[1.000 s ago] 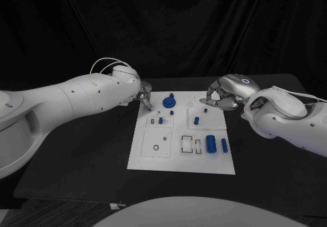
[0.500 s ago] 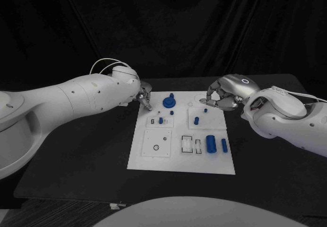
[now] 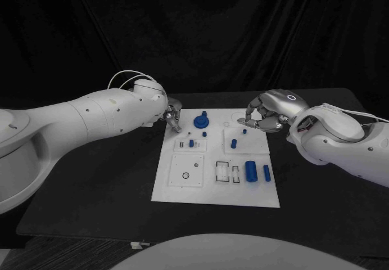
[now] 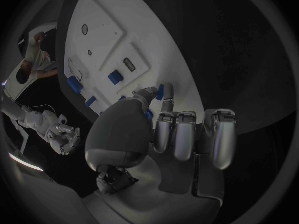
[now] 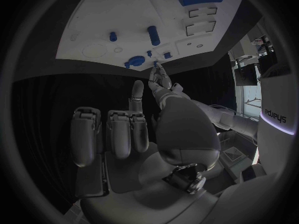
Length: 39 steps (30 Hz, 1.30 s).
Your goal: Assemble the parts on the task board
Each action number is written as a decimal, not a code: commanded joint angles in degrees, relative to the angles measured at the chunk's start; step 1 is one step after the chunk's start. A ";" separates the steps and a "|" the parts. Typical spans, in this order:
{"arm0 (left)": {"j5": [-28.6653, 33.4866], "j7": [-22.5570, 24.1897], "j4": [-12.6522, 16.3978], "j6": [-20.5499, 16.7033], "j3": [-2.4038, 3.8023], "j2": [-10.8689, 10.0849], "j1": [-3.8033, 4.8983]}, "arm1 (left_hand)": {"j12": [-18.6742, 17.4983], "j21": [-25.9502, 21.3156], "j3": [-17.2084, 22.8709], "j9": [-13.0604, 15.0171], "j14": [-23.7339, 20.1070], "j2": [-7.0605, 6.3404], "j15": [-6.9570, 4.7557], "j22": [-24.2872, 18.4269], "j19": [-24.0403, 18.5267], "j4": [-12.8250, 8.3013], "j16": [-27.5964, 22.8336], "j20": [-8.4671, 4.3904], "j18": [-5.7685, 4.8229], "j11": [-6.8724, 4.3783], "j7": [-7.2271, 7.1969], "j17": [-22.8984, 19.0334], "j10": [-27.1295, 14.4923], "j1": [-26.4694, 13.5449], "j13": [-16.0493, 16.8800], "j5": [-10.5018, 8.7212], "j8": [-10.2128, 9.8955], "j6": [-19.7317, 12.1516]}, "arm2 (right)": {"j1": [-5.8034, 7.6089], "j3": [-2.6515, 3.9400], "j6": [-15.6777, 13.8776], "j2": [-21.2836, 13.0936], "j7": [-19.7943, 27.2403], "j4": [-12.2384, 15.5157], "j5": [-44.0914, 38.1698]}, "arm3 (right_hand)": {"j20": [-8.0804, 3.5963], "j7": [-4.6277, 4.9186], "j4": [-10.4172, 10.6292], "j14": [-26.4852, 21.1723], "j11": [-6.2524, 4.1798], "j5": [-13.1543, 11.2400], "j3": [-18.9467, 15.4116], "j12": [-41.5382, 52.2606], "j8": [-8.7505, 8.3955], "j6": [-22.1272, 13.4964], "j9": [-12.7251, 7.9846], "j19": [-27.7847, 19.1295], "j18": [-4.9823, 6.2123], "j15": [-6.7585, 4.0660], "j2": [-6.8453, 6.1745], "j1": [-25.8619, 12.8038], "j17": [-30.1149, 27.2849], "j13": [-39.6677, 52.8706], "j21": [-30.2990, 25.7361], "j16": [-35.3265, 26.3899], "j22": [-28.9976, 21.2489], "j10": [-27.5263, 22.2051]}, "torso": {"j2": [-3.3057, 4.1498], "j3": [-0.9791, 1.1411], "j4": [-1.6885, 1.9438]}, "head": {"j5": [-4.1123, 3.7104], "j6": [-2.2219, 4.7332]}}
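Note:
The white task board (image 3: 217,191) lies in the middle of the black table. On it are a blue gear-like part (image 3: 201,120), short blue pegs (image 3: 191,143) (image 3: 233,143), a thick blue cylinder (image 3: 250,171) and a slim blue rod (image 3: 267,173). My left hand (image 3: 172,118) hovers at the board's far left corner and pinches a small blue part (image 4: 160,91) between thumb and finger. My right hand (image 3: 263,117) hangs over the far right corner with its fingers curled in. I see nothing in it.
Near the board's front are rectangular slots (image 3: 223,171) and a round hole (image 3: 186,175). A round recess (image 3: 242,116) lies just under the right hand's fingertips. Bare black table (image 3: 97,185) surrounds the board on all sides.

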 commanded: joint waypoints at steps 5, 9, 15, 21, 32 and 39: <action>-0.16 2.74 0.04 -0.31 0.03 -0.09 -0.24 | 1.02 -0.85 6.99 2.34 6.15 0.92 -1.05 14.37 3.14 -2.46 0.80 -0.77 0.28 -0.69 -0.41 15.35 6.37 2.18 15.66 1.89 0.34 1.34 | -0.36 0.04 0.85 -0.01 -1.20 -0.17 -0.11 | 0.30 -0.06 0.35 5.33 0.44 0.30 1.21 -0.69 0.05 -0.56 0.94 3.29 -1.06 0.11 1.10 0.58 9.59 14.45 -0.57 -0.77 14.20 6.16 | 0.02 0.00 -0.02 | 0.05 -0.01; -0.16 2.76 0.70 -1.31 0.03 -0.51 -0.26 | 1.02 -0.71 7.80 2.80 6.15 1.09 -1.09 14.42 3.25 -2.69 0.80 -0.79 0.24 -0.74 -0.44 15.35 6.37 1.98 15.66 1.97 0.62 1.73 | -0.44 0.04 1.09 -0.01 -1.26 -0.27 -0.11 | 0.31 -0.09 0.31 5.30 0.43 0.22 1.27 -0.69 0.05 -0.50 0.98 3.22 -1.02 0.11 1.18 0.65 9.45 14.45 -0.71 -0.84 14.15 6.16 | 0.02 0.01 0.00 | 0.11 -0.01; -0.16 1.84 3.32 -4.51 0.03 -2.10 -0.26 | 1.02 -0.44 9.32 3.50 6.15 1.08 -1.27 14.52 3.49 -3.30 0.80 -0.93 0.17 -0.92 -0.65 15.35 6.37 1.65 15.66 2.40 0.96 2.33 | -0.49 0.04 1.45 -0.12 -1.40 -0.28 -0.11 | 0.32 -0.11 0.26 5.27 0.42 0.19 1.33 -0.69 0.04 -0.49 1.01 3.16 -1.00 0.11 1.23 0.75 9.32 14.45 -0.81 -0.89 14.12 6.16 | -0.01 0.02 -0.02 | 0.30 -0.01; -0.15 -1.19 8.32 -7.48 0.03 -5.50 0.29 | 1.02 -0.35 11.11 4.07 6.15 0.69 -1.41 14.55 3.58 -4.40 0.80 -1.08 0.15 -0.96 -0.74 15.35 6.37 1.40 15.66 2.54 1.05 2.61 | -0.50 0.04 1.83 -0.41 -1.55 -0.11 -0.11 | 0.33 -0.15 0.16 5.25 0.39 0.17 1.45 -0.69 -0.01 -0.47 1.08 3.13 -0.98 0.11 1.29 1.02 9.20 14.45 -0.86 -0.95 14.10 6.16 | 0.00 0.01 0.00 | 0.29 -0.01; 20.80 -10.88 20.43 -10.04 0.02 -14.87 3.98 | 1.02 -0.67 12.68 4.48 6.15 0.63 -1.57 14.43 3.39 -5.02 0.80 -1.22 0.23 -1.14 -0.56 15.35 6.37 0.67 15.66 3.45 0.87 2.54 | -0.50 0.04 1.86 -0.72 -1.31 0.21 0.06 | 0.33 -0.19 0.12 5.26 0.36 0.35 1.50 -0.69 -0.04 -0.43 1.15 3.14 -0.98 0.09 1.21 1.25 9.26 14.45 -0.86 -0.93 14.10 6.16 | -0.08 0.07 0.07 | 0.33 -0.01; 25.06 -17.54 25.72 -4.87 0.01 -18.23 4.97 | 1.02 -1.32 13.16 4.76 6.15 1.01 -1.49 14.19 2.92 -4.88 0.80 -1.22 0.41 -1.01 -0.61 15.35 6.37 -0.20 15.66 3.00 0.89 2.51 | -0.50 0.04 2.52 -0.57 -1.53 0.06 1.22 | 0.32 -0.27 0.05 5.22 0.29 0.74 1.69 -0.69 -0.09 -0.31 1.28 3.07 -0.95 0.06 1.25 1.71 9.08 14.45 -0.98 -1.02 14.06 6.16 | -0.28 0.36 -0.04 | 0.92 -0.01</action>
